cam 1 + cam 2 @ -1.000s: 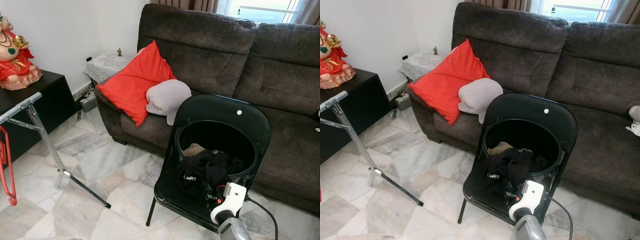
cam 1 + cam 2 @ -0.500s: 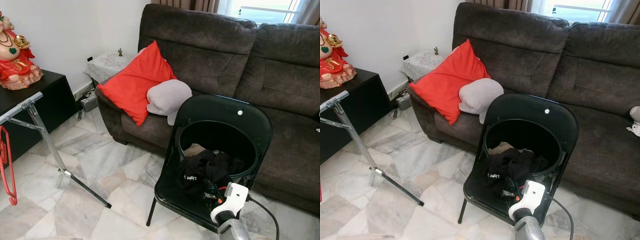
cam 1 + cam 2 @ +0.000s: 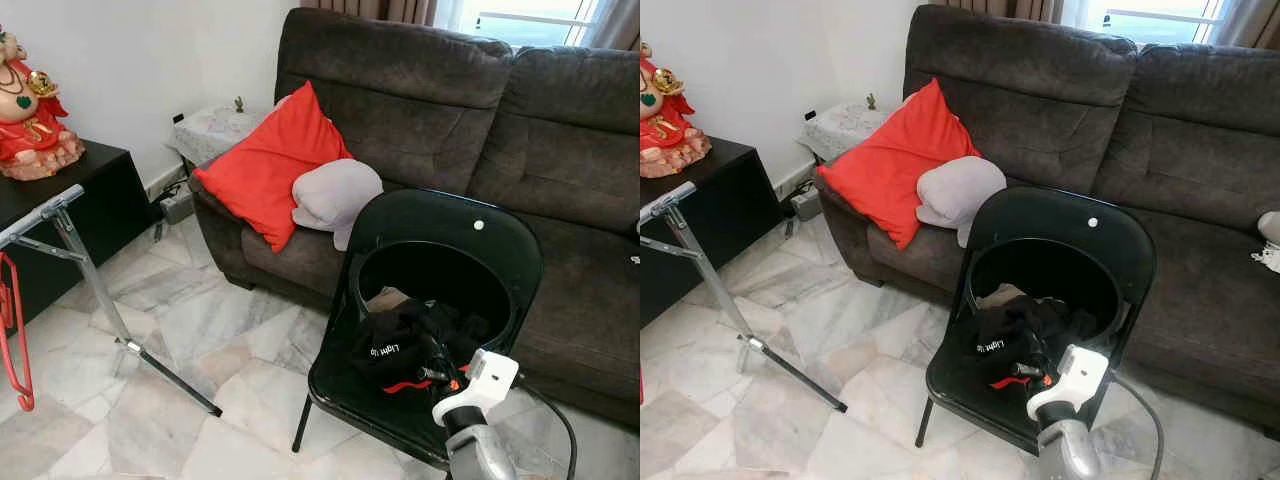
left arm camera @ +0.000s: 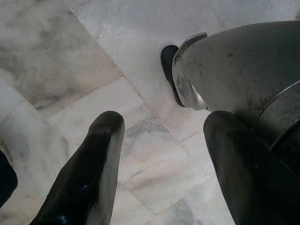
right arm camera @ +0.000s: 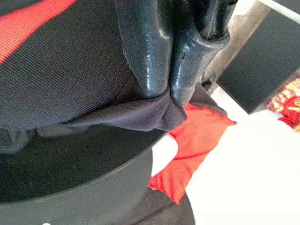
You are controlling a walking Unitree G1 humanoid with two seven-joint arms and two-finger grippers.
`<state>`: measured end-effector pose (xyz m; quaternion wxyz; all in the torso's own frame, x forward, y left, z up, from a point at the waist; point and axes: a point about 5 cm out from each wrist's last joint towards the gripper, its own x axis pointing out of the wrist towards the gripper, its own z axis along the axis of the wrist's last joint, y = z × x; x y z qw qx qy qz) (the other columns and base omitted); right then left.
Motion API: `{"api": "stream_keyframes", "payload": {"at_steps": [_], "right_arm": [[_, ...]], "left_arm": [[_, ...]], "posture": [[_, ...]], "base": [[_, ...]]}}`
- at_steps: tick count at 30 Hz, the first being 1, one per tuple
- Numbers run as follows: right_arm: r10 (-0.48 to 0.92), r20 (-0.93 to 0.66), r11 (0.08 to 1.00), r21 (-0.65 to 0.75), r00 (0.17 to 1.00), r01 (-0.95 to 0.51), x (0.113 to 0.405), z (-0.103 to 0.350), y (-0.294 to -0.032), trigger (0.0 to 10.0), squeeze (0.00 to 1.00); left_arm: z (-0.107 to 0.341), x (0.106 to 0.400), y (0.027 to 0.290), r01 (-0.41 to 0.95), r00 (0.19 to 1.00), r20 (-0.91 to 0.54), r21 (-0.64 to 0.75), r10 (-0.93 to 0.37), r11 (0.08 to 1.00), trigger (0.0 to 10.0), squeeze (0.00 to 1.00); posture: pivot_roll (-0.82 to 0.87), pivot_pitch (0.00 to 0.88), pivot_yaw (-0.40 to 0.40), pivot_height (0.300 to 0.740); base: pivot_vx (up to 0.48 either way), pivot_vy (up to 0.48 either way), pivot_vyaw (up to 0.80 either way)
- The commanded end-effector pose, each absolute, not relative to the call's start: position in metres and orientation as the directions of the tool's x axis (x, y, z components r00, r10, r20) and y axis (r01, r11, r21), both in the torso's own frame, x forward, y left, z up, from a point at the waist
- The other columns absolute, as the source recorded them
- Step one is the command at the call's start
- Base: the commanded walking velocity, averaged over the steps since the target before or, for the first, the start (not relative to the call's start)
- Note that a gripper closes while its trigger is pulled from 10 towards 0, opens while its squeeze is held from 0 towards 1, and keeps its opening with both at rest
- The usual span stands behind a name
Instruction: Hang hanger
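At nine o'clock in the head views, against the picture's edge: red plastic hanger (image 3: pixel 12 330), dangling below the slanted bar of a silver metal rack (image 3: pixel 45 212); its hook cut off from sight, so hold on the bar impossible to tell. Up at ten o'clock, red-robed figurine (image 3: pixel 28 95) standing on a black worktop (image 3: pixel 105 195) by the white wall. Underfoot, white-and-grey marble floor (image 3: pixel 190 330), with the rack's leg splayed across it toward seven o'clock.

Left claw (image 4: pixel 166 122) pointing down at that marble, black fingers (image 4: pixel 101 154) spread wide apart, gripping nothing, close beside a rounded silver part of the robot's own body (image 4: pixel 229 61).

Around eleven o'clock, red square cushion (image 3: pixel 270 165) leaning on the arm end of a dark brown fabric sofa (image 3: pixel 420 100); touching it on the four o'clock side, soft grey pillow (image 3: pixel 335 195).

Just before the sofa, near five o'clock, black folding chair (image 3: pixel 450 225) bearing a round black basket (image 3: pixel 395 265). Spilling from the basket onto the seat, black garment with white lettering and red trim (image 3: pixel 392 350).

Right claw (image 5: pixel 165 93) at that garment's four o'clock side, fingers pressed together and pinching a fold of the black cloth, white wrist housing (image 3: pixel 478 385) rising just behind it.
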<state>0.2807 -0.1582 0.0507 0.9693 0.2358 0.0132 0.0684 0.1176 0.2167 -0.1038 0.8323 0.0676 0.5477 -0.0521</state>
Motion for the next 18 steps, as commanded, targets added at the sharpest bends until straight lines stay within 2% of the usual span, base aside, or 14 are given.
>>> {"api": "stream_keyframes", "payload": {"at_steps": [1, 6, 11, 18], "right_arm": [[0.151, 0.051, 0.87, 0.467, 0.987, -0.157, 0.286, 0.063, -0.153, 0.0, 0.0], [0.155, 0.066, 0.855, 0.492, 0.986, -0.167, 0.287, 0.068, -0.151, 0.0, 0.0], [0.162, -0.022, 0.869, 0.477, 0.987, -0.132, 0.289, 0.056, -0.151, 0.0, 0.0], [0.117, -0.04, 0.87, 0.486, 0.992, -0.082, 0.298, 0.061, -0.158, 0.0, 0.0]], "left_arm": [[-0.105, 0.113, 0.22, 0.177, 0.371, -0.929, 0.069, -0.002, 0.982, 10.0, 0.0], [-0.105, 0.113, 0.22, 0.178, 0.371, -0.929, 0.069, -0.002, 0.982, 10.0, 0.0], [-0.105, 0.113, 0.219, 0.177, 0.372, -0.928, 0.067, -0.004, 0.982, 10.0, 0.0], [-0.105, 0.113, 0.219, 0.176, 0.373, -0.928, 0.069, -0.002, 0.982, 10.0, 0.0]], "posture": [[0.06, 0.035, 0.021, 0.74], [0.06, 0.038, 0.022, 0.74], [0.07, 0.039, 0.021, 0.74], [0.06, 0.04, 0.022, 0.74]], "base": [[0.0, 0.0, 0.0], [0.0, 0.0, 0.0], [0.0, 0.0, 0.0], [0.0, 0.0, 0.0]]}}
